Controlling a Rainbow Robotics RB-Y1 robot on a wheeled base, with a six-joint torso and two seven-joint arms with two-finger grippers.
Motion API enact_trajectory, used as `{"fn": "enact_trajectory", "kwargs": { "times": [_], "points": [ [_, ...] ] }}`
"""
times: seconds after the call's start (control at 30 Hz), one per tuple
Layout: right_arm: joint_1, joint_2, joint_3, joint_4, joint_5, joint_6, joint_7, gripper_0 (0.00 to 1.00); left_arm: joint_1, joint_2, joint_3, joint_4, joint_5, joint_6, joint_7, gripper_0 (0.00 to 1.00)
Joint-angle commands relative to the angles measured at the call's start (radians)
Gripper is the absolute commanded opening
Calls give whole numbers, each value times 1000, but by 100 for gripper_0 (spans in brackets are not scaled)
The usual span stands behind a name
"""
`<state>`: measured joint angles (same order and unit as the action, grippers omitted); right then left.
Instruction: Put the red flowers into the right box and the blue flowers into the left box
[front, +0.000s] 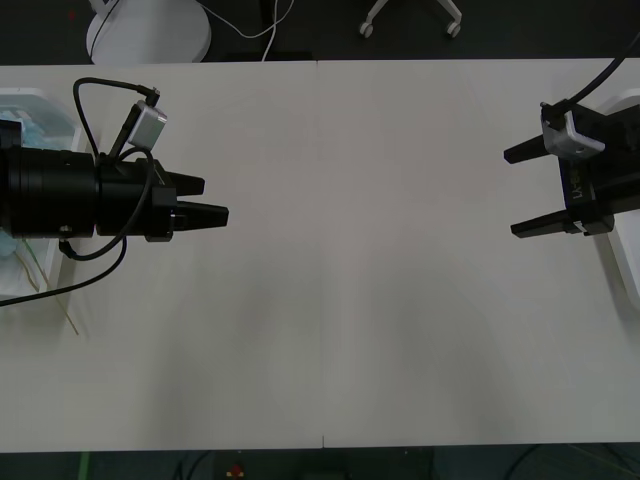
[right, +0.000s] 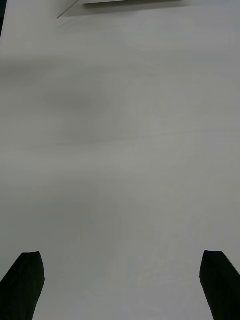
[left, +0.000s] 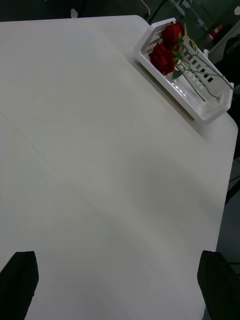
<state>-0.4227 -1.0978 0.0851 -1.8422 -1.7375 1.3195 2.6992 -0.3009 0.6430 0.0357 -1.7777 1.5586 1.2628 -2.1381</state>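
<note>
The red flowers (left: 163, 55) lie in the right box (left: 210, 111), blooms together at one end and green stems running along it. In the front view only the right box's rim (front: 620, 272) shows, behind my right gripper (front: 520, 192), which hangs open and empty over the table's right side. Pale blue flowers (front: 30, 132) lie in the left box (front: 48, 100), mostly hidden by my left arm. My left gripper (front: 215, 200) is open and empty just inward of that box. Its black fingers (left: 20, 285) frame bare table. The right wrist view has its own fingers (right: 22, 285) wide apart.
A thin light green stem (front: 45, 285) sticks out over the left box's near rim onto the table. A stem tip (right: 67, 9) and the left box edge (right: 135, 1) appear far off in the right wrist view. Chair bases stand beyond the table's far edge.
</note>
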Motion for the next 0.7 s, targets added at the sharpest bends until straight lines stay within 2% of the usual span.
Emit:
{"fn": "enact_trajectory", "kwargs": {
  "times": [0.03, 0.27, 0.5, 0.7],
  "points": [
    [-30, 12, 15, -28, -22, -23, 6, 90, 17, 37, -5, -12, 12, -11, -49, 92],
    [-30, 12, 48, -20, -14, -91, 6, 90, 17, 37, -5, -12, 12, -11, -49, 92],
    [-31, 12, 55, -17, -2, -115, 6, 100, 17, 37, -5, -12, 12, -11, -49, 92],
    [-34, 12, 55, -15, -2, -121, 6, 100, 17, 37, -5, -12, 12, -11, -49, 92]
  ]
}}
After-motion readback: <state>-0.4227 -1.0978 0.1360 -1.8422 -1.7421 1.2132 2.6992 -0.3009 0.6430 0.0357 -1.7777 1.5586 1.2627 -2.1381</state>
